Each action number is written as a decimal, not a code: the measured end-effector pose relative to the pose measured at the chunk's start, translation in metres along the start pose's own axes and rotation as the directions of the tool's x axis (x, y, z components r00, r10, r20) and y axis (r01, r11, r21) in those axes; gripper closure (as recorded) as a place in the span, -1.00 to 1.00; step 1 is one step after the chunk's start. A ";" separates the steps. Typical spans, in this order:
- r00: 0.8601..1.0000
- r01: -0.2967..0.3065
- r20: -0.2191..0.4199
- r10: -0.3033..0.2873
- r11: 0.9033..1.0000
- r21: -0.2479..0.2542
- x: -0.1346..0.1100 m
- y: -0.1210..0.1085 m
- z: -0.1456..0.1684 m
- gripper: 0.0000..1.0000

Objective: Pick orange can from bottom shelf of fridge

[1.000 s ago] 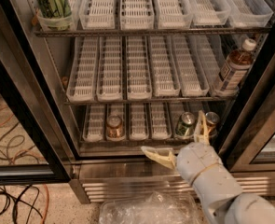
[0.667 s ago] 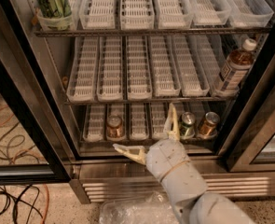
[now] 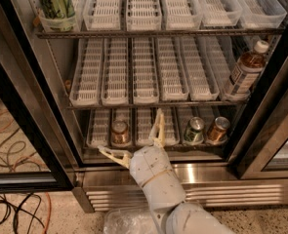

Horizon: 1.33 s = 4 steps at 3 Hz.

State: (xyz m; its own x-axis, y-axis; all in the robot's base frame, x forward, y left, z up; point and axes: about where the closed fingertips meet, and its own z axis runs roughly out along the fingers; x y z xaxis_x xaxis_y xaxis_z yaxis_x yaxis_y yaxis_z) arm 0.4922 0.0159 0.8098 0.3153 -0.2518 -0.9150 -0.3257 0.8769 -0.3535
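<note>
Orange can (image 3: 120, 132): upright in the second lane from the left on the bottom shelf (image 3: 98, 128) of the fridge (image 3: 212, 172), close behind the thin front rail. Just right of it, the tool (image 3: 130, 130), spread wide and clamped on nothing, with one finger pointing left along the rail and the other raised before the middle lanes.

Likely needs a short shift left, so that the can sits squarely between the fingers. Best to clear the rail with the lower finger, enter level, grip the can wall at mid-height, and close only once both fingers flank it. Worth lifting over the tray lip before drawing out, since a thin, shiny can probably slips or tips under a skewed squeeze.

Hard to tell apart from a second copper-toned can (image 3: 217, 129) at the far right, beside a green can (image 3: 194, 130); taken as the target only for lying nearest the tool. Base of the can hidden behind the tray front. Cannot tell whether the lower finger touches the rail. Arm cut off at the bottom edge.
</note>
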 end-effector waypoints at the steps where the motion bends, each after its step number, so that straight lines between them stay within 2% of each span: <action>1: 1.000 0.000 0.000 0.000 1.000 0.001 0.000 0.000 0.000 -1.00; 2: 1.000 -0.012 0.014 0.011 0.997 0.072 0.002 -0.007 -0.002 -1.00; 3: 0.996 -0.072 0.068 0.062 0.985 0.158 0.009 0.014 -0.008 -1.00; 4: 0.991 -0.127 0.067 0.113 0.950 0.287 0.039 0.022 -0.017 -1.00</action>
State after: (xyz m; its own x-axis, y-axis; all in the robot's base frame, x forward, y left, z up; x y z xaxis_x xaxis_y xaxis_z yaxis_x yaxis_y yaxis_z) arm 0.4826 0.0184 0.7627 0.3361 -0.1233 -0.9337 -0.0940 0.9821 -0.1635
